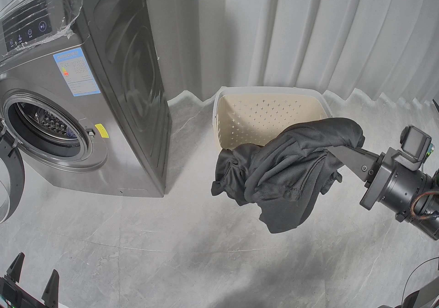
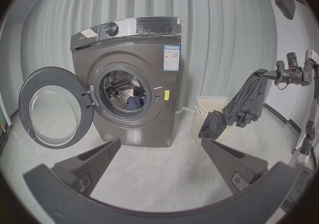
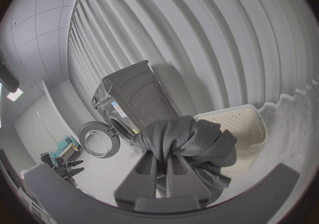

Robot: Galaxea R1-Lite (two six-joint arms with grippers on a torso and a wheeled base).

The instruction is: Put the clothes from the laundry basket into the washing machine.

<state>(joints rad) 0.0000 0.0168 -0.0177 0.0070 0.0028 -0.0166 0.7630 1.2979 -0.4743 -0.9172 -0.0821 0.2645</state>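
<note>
My right gripper is shut on a dark grey garment, holding it in the air over the near edge of the cream laundry basket. The cloth bunches over the gripper and hangs in folds, its low end by the basket's front wall. The grey washing machine stands to the left with its drum opening uncovered. A blue garment lies inside the drum. My left gripper is low at the near left, open, holding nothing.
The round machine door is swung wide open, away from the basket. Pale curtains hang behind the machine and basket. Bare grey floor lies between me, the machine and the basket.
</note>
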